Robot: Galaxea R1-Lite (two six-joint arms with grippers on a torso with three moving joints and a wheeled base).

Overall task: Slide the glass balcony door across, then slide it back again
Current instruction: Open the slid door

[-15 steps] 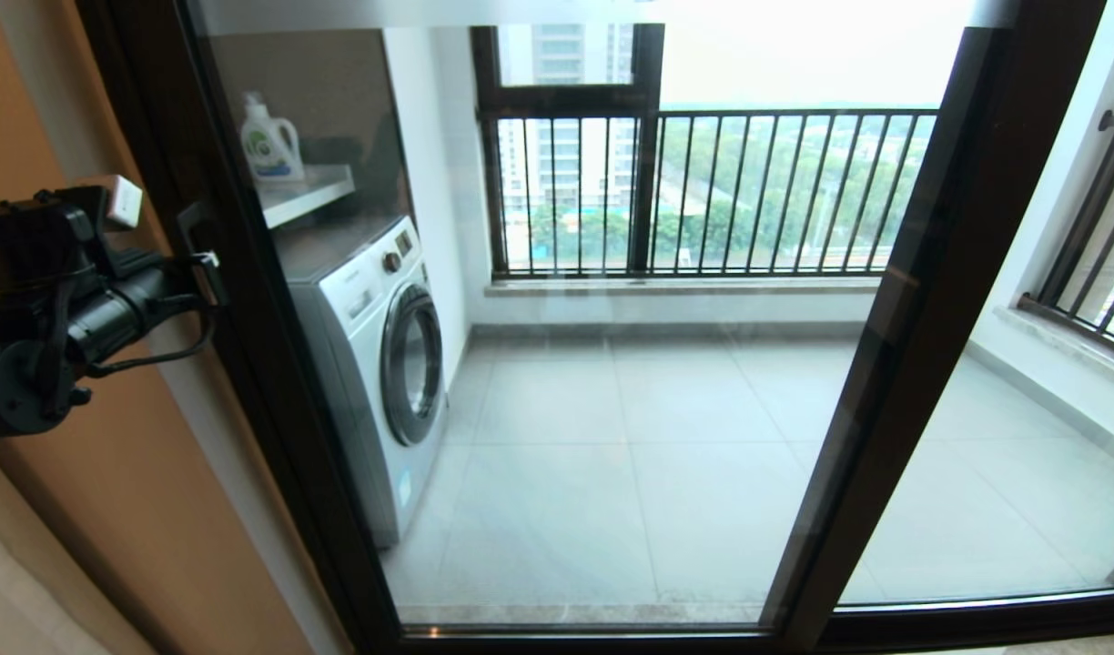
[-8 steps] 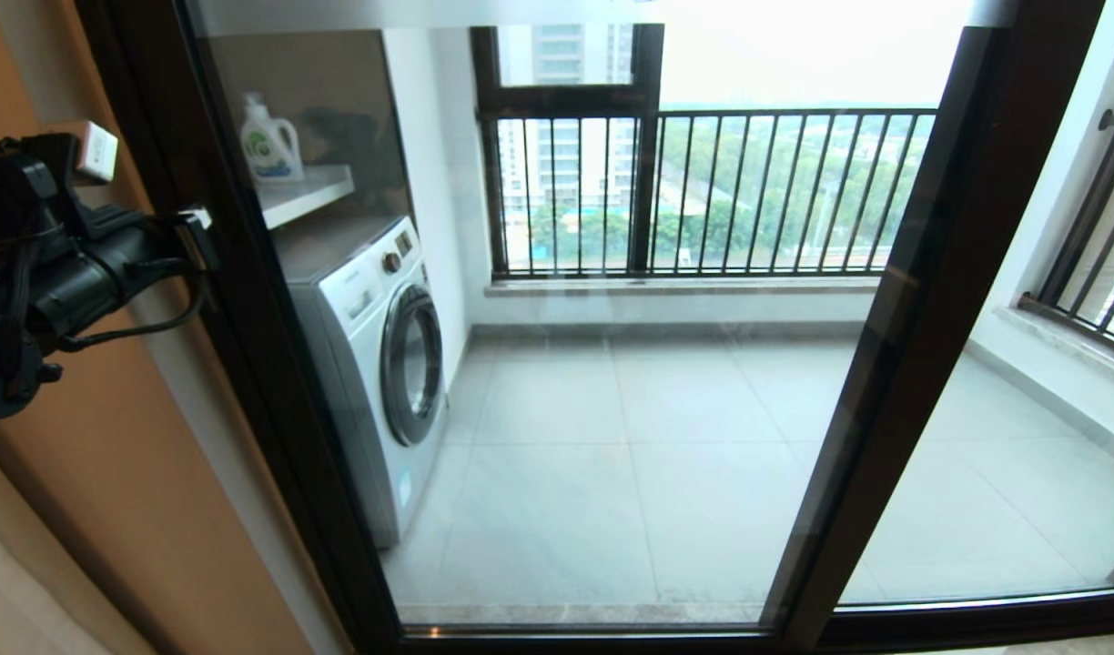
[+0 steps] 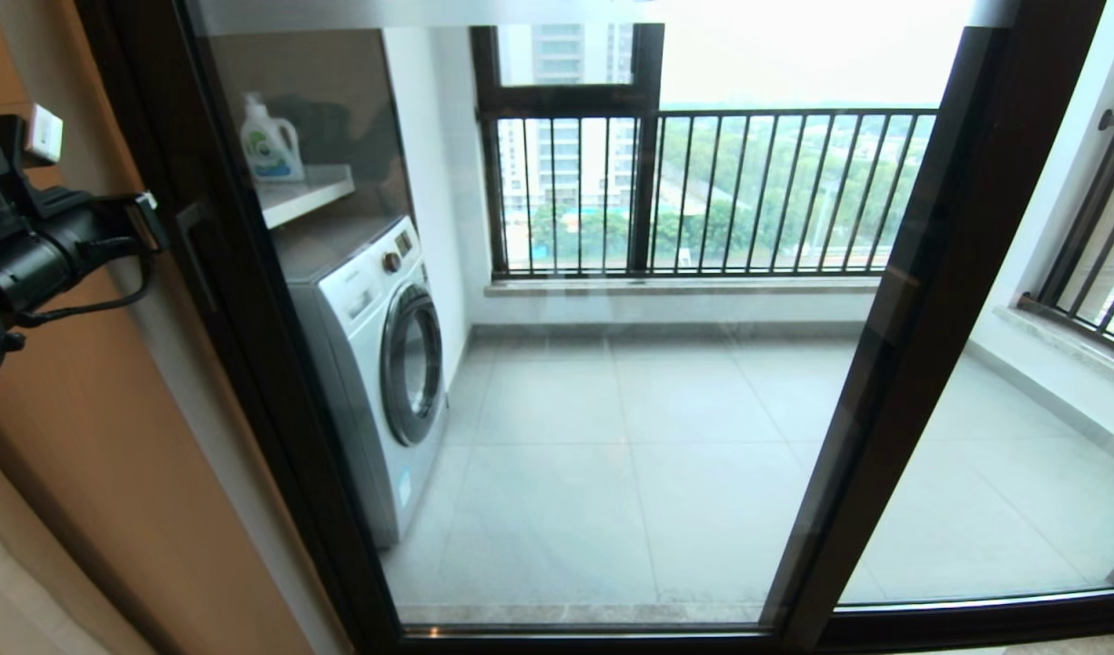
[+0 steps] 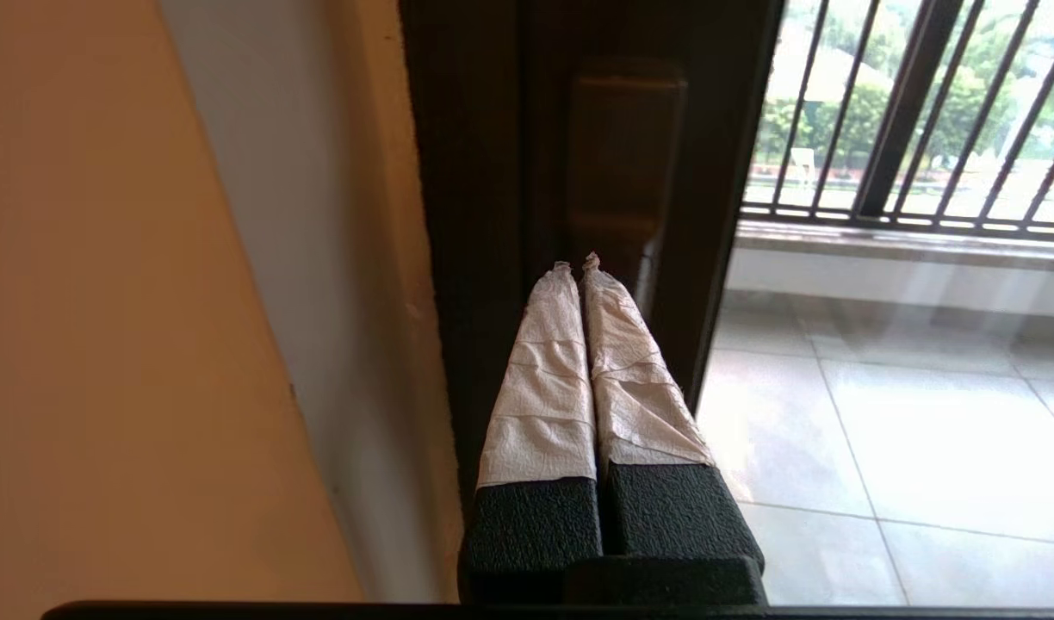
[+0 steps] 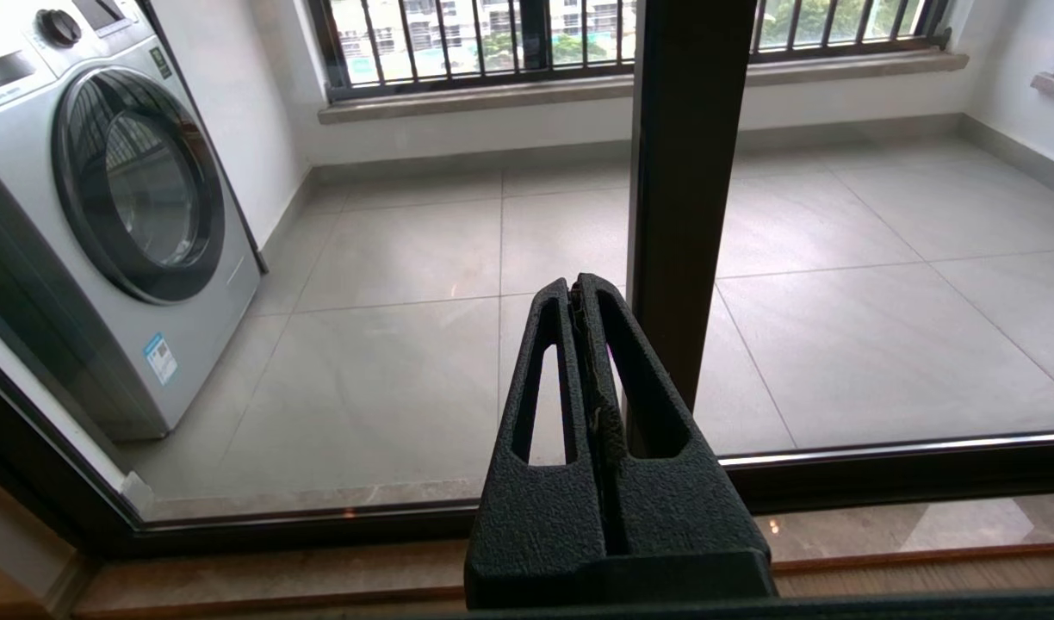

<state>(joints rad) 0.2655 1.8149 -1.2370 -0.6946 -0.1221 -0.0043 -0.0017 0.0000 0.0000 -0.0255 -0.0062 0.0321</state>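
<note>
The glass balcony door (image 3: 612, 409) fills the head view; its dark left upright (image 3: 248, 346) stands against the tan wall. A small dark lever handle (image 3: 193, 250) sits on that upright, also the handle (image 4: 626, 155) in the left wrist view. My left gripper (image 3: 147, 223) hangs to the left of the handle, a short gap away, not touching it. Its tape-wrapped fingers (image 4: 544, 370) are pressed together with nothing between them. My right gripper (image 5: 579, 284) is shut and empty, low in front of the glass beside the middle upright (image 5: 682, 172); it is outside the head view.
Behind the glass are a washing machine (image 3: 384, 364), a shelf with a detergent bottle (image 3: 270, 141) and a barred window (image 3: 703, 191). A second dark-framed panel (image 3: 994, 455) is at the right. The tan wall (image 3: 111, 473) is close on the left.
My left gripper has drawn back leftward and upward from the door handle. The door has not moved.
</note>
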